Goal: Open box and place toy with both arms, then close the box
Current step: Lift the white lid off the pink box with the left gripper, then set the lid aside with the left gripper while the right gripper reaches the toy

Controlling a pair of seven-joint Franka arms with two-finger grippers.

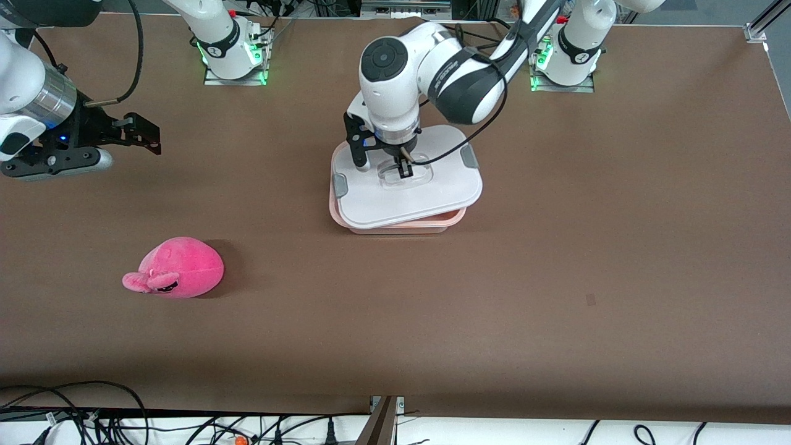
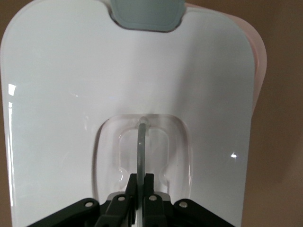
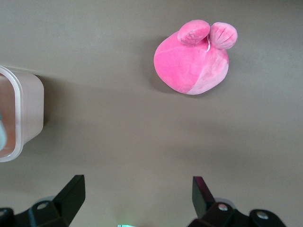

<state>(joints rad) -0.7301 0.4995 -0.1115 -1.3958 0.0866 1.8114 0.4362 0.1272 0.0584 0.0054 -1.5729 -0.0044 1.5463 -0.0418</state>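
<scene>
The box's white lid (image 1: 426, 185) is held in the air, askew over the pale pink tub (image 1: 401, 224), whose rim shows under the lid's edge nearer the front camera. My left gripper (image 1: 405, 170) is at the middle of the lid, shut on the thin clear handle (image 2: 141, 146) that stands up out of its recess; the jaws (image 2: 141, 182) pinch it from both sides. The pink plush toy (image 1: 176, 269) lies on the table toward the right arm's end, nearer the front camera than the box. My right gripper (image 1: 145, 133) hangs open over bare table at that end, fingers (image 3: 75, 189) wide apart and holding nothing.
Grey clips (image 1: 340, 184) sit at both short ends of the lid; one (image 2: 146, 14) shows in the left wrist view. A corner of the tub (image 3: 28, 109) and the toy (image 3: 191, 61) appear in the right wrist view. Brown table (image 1: 556, 278) spreads all around; cables lie along its near edge.
</scene>
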